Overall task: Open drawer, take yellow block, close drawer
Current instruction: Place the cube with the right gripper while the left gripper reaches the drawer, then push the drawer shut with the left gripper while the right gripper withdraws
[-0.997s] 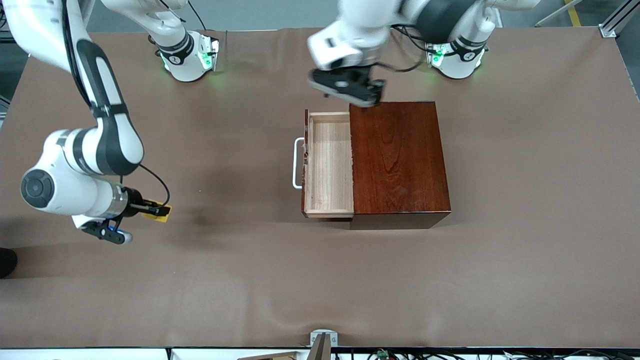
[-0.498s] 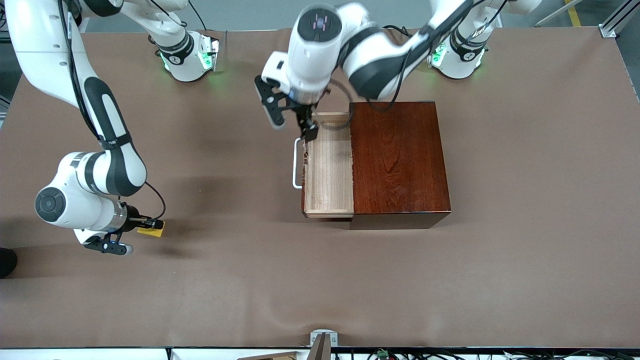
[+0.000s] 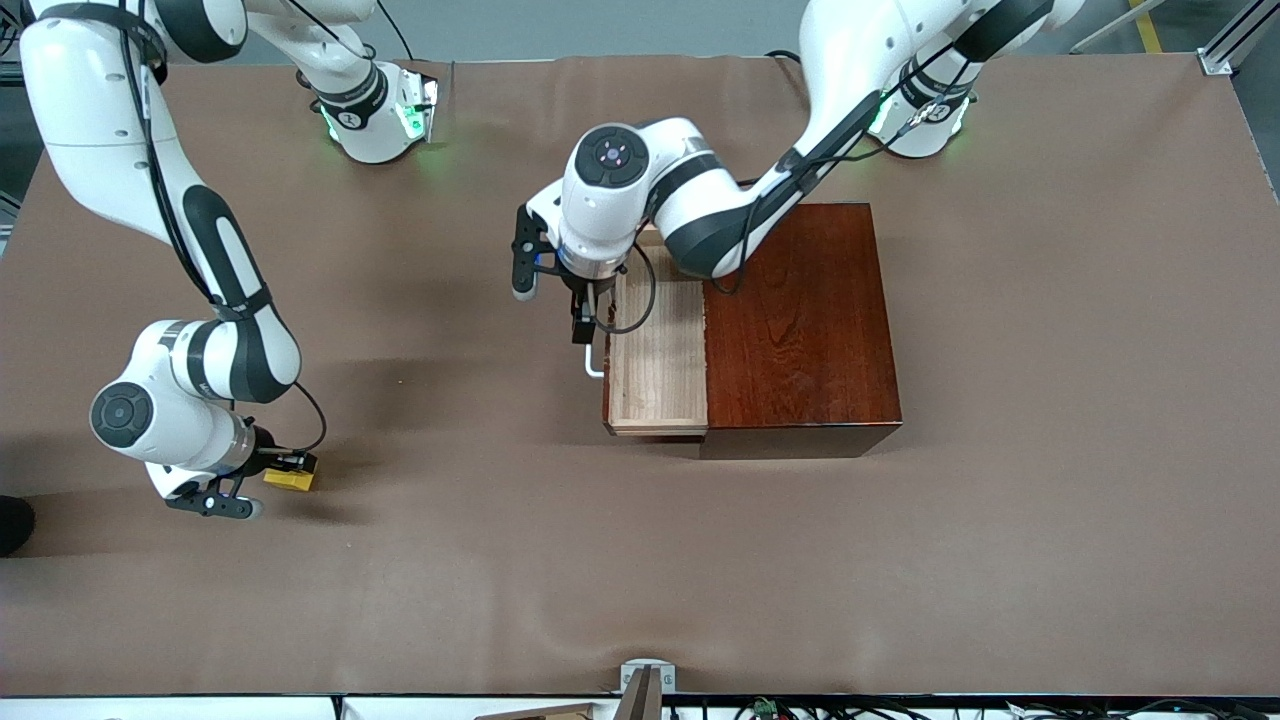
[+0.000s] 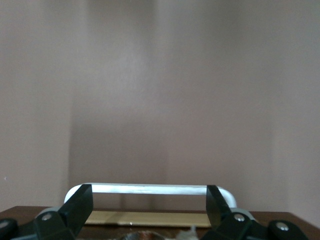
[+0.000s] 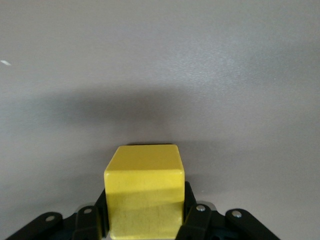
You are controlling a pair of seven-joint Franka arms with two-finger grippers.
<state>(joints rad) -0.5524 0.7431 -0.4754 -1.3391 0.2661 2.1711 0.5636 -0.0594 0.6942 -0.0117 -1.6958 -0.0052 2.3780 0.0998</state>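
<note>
Brown table [image 3: 1050, 520] fills the front view. Dark reddish-brown box [image 3: 800, 320] sits center frame, slightly toward the left arm's end of the table. Drawer [image 3: 655, 370] sticks out of the box toward the right arm's end, pulled open, pale wood inside, nothing seen in the part that shows. White loop handle [image 3: 593, 365] on the drawer front is partly hidden in the front view by the left arm's wrist; in the left wrist view the handle [image 4: 150, 189] runs across the lower frame. Left arm comes from its base at upper right of the front view and reaches over the box top and drawer. Left gripper [image 3: 580, 325] points down at the handle, center frame. In the left wrist view the left gripper [image 4: 150, 210] has its fingers spread wide, one near each end of the handle bar; contact with the handle cannot be told. Right arm comes from upper left of the front view and bends down to lower left of frame. Right gripper [image 3: 285, 468] sits low over the table at lower left, well apart from the box. Yellow block [image 3: 290, 478] is clamped between its fingers, at or just above the table. Right wrist view shows the block [image 5: 144, 192] at lower center, a finger [image 5: 196, 217] pressed on each side.
</note>
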